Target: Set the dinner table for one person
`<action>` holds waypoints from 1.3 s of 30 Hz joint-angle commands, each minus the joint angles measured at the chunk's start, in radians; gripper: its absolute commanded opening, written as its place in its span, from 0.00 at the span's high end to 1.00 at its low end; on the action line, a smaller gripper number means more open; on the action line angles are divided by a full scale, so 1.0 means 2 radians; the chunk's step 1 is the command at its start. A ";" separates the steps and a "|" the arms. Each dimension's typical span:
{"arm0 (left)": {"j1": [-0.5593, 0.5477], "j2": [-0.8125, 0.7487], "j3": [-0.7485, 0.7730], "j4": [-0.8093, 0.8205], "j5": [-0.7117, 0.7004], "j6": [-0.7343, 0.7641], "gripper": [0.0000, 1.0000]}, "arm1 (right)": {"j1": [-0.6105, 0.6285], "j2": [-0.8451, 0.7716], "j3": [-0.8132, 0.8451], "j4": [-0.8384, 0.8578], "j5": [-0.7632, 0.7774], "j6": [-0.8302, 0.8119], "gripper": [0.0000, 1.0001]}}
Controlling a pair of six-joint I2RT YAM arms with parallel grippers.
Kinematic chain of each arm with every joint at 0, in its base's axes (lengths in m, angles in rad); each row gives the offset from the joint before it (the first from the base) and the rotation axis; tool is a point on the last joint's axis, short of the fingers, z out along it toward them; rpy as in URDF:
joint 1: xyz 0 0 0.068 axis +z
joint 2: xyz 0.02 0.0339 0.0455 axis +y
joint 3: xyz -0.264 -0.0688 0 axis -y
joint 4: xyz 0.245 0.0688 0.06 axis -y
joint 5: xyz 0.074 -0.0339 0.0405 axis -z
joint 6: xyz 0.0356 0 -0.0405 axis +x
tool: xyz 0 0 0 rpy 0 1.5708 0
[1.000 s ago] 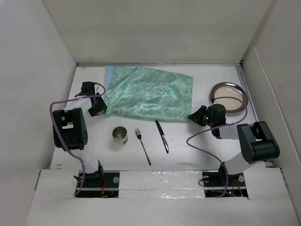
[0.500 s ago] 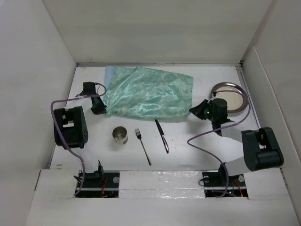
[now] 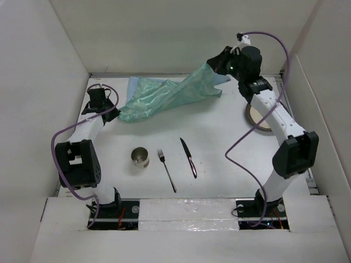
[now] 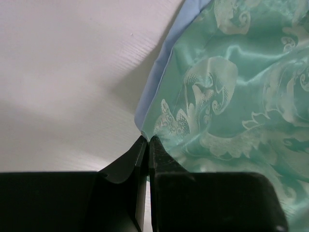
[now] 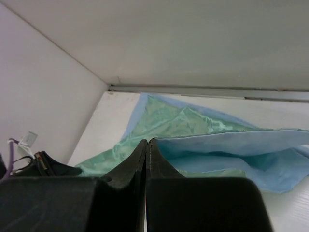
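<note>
Right gripper (image 3: 215, 62): jaws pressed together on a corner of the green cloth mat (image 3: 164, 93), high over the far right.
Left gripper (image 3: 108, 111): jaws pinched on the mat's opposite corner, low at far left.
Mat: slants between them, blue underside showing.
Dinner table (image 3: 219, 148): spreads below both grippers.
Near side: tin cup (image 3: 140, 157), fork (image 3: 166, 170), knife (image 3: 188, 158) in a row.
Plate (image 3: 258, 116): right, partly behind the right arm.
</note>
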 commanded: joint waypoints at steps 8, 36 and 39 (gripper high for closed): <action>0.001 0.028 0.027 0.004 -0.032 -0.016 1.00 | 0.015 0.128 0.016 -0.089 0.006 -0.029 1.00; 0.001 0.102 0.092 0.007 -0.043 -0.017 1.00 | -0.090 0.060 -0.342 0.318 -0.277 0.045 0.21; 0.001 0.102 0.090 0.008 -0.042 -0.018 1.00 | -0.077 0.054 -0.350 0.312 -0.263 0.042 0.22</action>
